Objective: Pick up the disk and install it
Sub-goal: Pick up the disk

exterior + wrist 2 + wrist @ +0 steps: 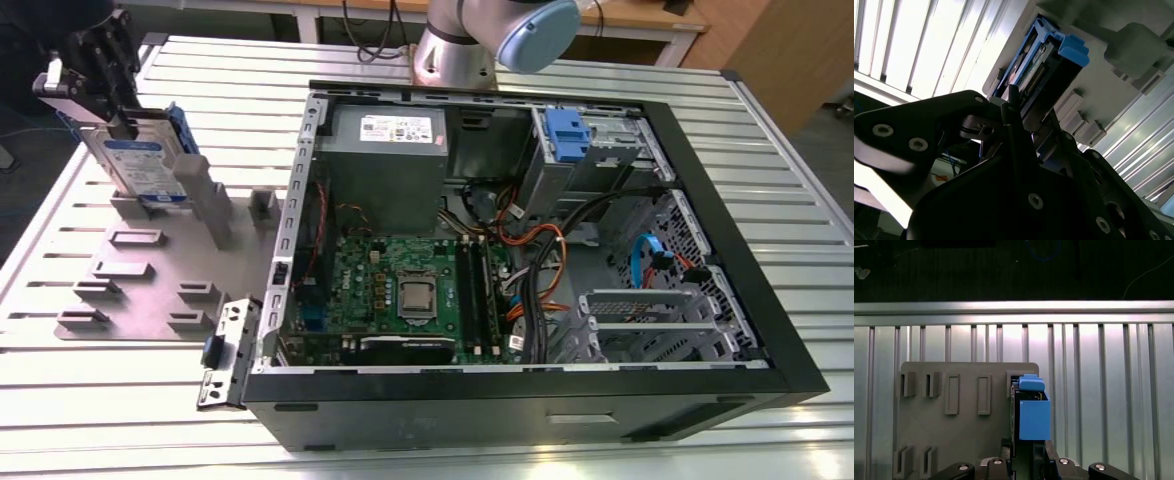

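Observation:
The disk [139, 162] stands on edge at the back of the grey fixture plate [147, 290], at the exterior view's left; its white-and-blue label and blue carrier show. My black gripper [120, 118] comes down on its top edge with a finger on each flat side, shut on it. In the first wrist view the disk [1033, 415] is seen edge-on, its blue carrier facing the camera, with my gripper [1026, 455] around it. In the second wrist view the disk [1036, 70] runs away from my gripper [1021, 122] toward the plate. Whether its lower edge still sits in the plate's slot is unclear.
An open black computer case [747, 300] lies on the slatted metal table [787, 120], with the motherboard [400, 290], cables and a blue-tabbed drive bay [567, 135] inside. The arm's base [461, 45] rises behind the case. Grey posts and slots [200, 205] stand on the fixture plate beside the disk.

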Robot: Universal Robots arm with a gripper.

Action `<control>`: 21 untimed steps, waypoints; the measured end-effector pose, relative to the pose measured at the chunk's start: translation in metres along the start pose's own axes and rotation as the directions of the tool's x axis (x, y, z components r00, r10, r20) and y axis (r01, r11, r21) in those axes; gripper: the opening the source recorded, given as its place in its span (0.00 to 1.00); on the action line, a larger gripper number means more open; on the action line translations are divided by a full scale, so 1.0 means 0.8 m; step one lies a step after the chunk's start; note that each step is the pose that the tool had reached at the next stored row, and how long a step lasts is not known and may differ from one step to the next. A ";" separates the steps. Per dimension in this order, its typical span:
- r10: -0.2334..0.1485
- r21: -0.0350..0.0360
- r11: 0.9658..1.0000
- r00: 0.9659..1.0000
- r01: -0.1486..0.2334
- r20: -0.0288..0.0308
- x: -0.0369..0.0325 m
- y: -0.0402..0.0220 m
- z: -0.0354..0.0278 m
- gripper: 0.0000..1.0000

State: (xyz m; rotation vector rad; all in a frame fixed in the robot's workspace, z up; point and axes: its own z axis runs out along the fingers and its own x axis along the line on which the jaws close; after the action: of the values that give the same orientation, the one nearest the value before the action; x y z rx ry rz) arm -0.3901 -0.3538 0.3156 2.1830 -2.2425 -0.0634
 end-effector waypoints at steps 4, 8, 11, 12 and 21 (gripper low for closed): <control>0.000 0.000 1.000 1.000 0.000 0.000 0.0000 0.0000 -0.0003 0.35; 0.000 0.000 1.000 1.000 0.000 0.000 0.0000 0.0000 -0.0008 0.35; 0.000 0.000 1.000 1.000 0.000 0.000 -0.0001 0.0001 -0.0037 0.35; 0.000 0.000 1.000 1.000 0.000 0.000 -0.0001 0.0002 -0.0050 0.35; 0.000 0.000 1.000 1.000 0.000 0.000 -0.0001 0.0003 -0.0077 0.35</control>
State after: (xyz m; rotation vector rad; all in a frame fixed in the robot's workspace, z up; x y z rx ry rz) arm -0.3901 -0.3538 0.3217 2.1831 -2.2424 -0.0633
